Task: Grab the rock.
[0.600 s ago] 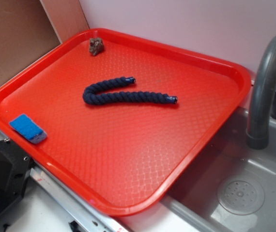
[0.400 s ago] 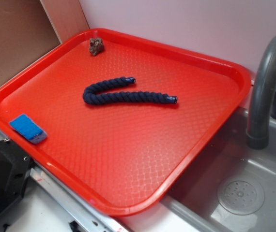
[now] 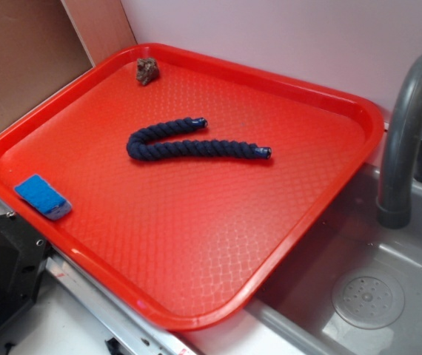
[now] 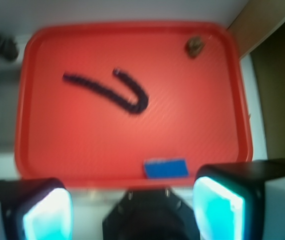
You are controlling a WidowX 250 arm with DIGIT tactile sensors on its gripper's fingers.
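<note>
Exterior view: red plastic tray with a textured floor sits beside a grey sink, whose dark curved faucet rises at 3 o'clock. The rock, a small lumpy brown-grey stone, lies alone in the tray's far corner at about 11 o'clock, just inside the rim, well apart from everything else. Dark blue twisted rope, bent into a hook shape, lies near tray centre. Small blue rectangular pad rests at the near-left rim, about 8 o'clock. Only a dark bit of the arm at the top-left corner and its black base at the left edge are visible in this view. Wrist view (blurred): gripper high above the tray's near edge, fingers spread wide apart with nothing between them; both fingertip pads show pale cyan. From here the rock is at 1 o'clock, the rope at 11 o'clock, the pad just beyond the fingers.
</note>
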